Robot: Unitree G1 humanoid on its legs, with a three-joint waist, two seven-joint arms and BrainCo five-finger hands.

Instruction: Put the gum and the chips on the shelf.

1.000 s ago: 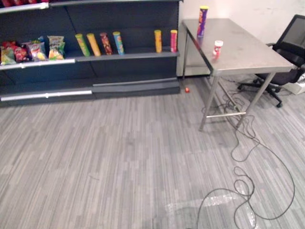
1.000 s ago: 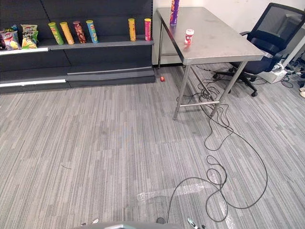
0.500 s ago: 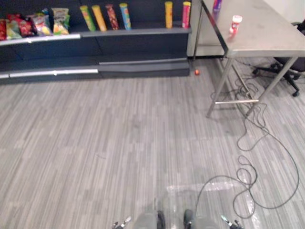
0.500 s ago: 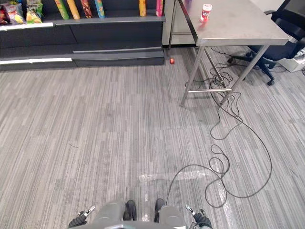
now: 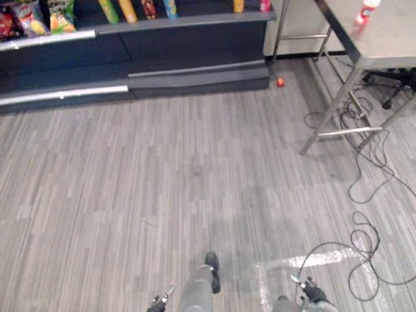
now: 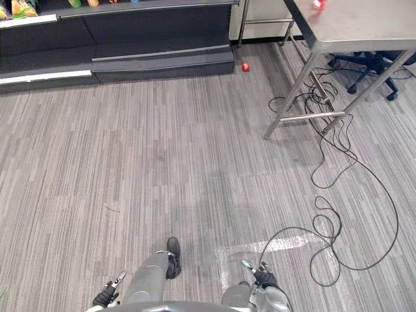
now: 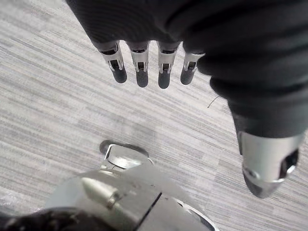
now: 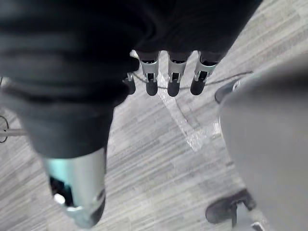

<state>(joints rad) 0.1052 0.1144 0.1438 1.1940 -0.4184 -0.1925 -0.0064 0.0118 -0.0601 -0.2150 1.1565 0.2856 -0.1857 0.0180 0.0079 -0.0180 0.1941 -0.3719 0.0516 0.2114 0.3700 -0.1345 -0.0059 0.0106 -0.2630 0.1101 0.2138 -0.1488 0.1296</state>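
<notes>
**A:** What changed?
**B:** My head camera tipped down, so the whole view shifted. Nothing itself moved. The small red-and-white, white-capped gum bottle (image 5: 366, 12) sits on the steel worktop (image 5: 390, 40). A second ago the tall purple chips can stood at that worktop's far end.
**A:** Hands?
**B:** My left hand (image 7: 142, 67) and right hand (image 8: 174, 72) have straight fingers and hold nothing. Nothing's picked up yet.
**A:** Obstacles?
**B:** A small red ball (image 5: 280, 82) lies on the floor between the worktop and the dark shelf (image 5: 195, 45). A black office chair (image 6: 372, 65) stands beyond the worktop.

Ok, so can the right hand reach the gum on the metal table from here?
Probably not. The right hand hangs open and empty at the robot's side, while the gum stands on the table well across the floor. Nothing blocks it; the robot would need to walk closer.
</notes>
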